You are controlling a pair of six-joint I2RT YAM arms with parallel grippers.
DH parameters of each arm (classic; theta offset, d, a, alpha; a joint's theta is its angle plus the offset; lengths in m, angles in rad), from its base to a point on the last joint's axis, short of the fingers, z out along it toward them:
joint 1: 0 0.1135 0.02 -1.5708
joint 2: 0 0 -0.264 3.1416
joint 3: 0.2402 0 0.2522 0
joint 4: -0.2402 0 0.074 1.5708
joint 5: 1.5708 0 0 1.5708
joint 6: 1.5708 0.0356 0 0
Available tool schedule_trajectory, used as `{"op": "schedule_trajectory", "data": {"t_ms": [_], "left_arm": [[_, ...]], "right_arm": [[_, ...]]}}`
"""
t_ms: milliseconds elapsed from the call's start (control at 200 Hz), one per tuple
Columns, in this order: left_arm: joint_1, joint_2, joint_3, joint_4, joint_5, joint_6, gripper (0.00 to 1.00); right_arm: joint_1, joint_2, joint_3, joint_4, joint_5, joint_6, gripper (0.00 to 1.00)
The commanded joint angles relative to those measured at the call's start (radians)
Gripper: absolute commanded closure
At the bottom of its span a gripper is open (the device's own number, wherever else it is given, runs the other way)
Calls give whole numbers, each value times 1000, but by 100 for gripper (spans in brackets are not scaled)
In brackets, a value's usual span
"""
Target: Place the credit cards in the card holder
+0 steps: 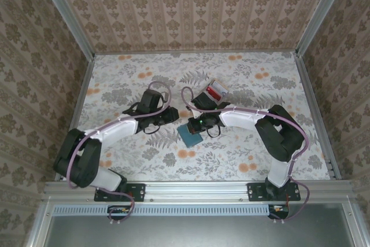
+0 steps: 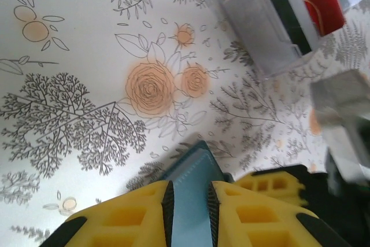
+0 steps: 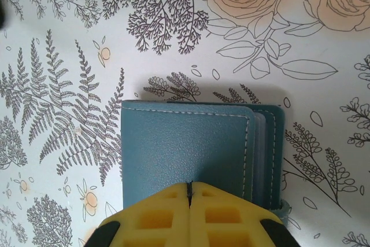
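With a teal edge lined up between its part-open fingers, the left gripper (image 2: 189, 194) is moving in the air beside the card holder (image 3: 185, 143) at the centre of the table (image 1: 144, 166), while the right gripper (image 3: 189, 188), jaws together, is hovering tip-down over its cover. The credit cards (image 1: 217, 89) are lying at one o'clock. Lifting that edge slowly, with the right tip pinning the rest, looks the surest opening.

The card holder (image 3: 191, 148) looks like teal grained leather, matt, with pale stitching along its edge. The right claw (image 3: 189, 192) is matt yellow moulded plastic. The table (image 3: 69, 39) wears a smooth printed floral covering. The clear box (image 2: 260, 27) is glossy plastic, the frame rail (image 1: 196, 188) brushed metal.
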Motion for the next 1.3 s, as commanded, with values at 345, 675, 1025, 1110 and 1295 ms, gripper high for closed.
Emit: {"op": "schedule_trajectory", "data": {"t_ms": [345,675,1025,1110,1295], "left_arm": [[-69,-99,-205,-6,76,-122,76],[-107,156,-136,231,136,-188,77],[-118,244,-45,236,146,-174,78],[-123,249,-35,225,140,-165,78],[-141,274,-23,230,131,-164,78]], "right_arm": [[-47,-19,-107,72,-51,91,97],[-75,-82,-160,145,-107,150,97],[-140,-167,-254,203,-143,186,97],[-160,-192,-272,223,-164,195,97],[-193,-210,-284,242,-198,202,97]]}}
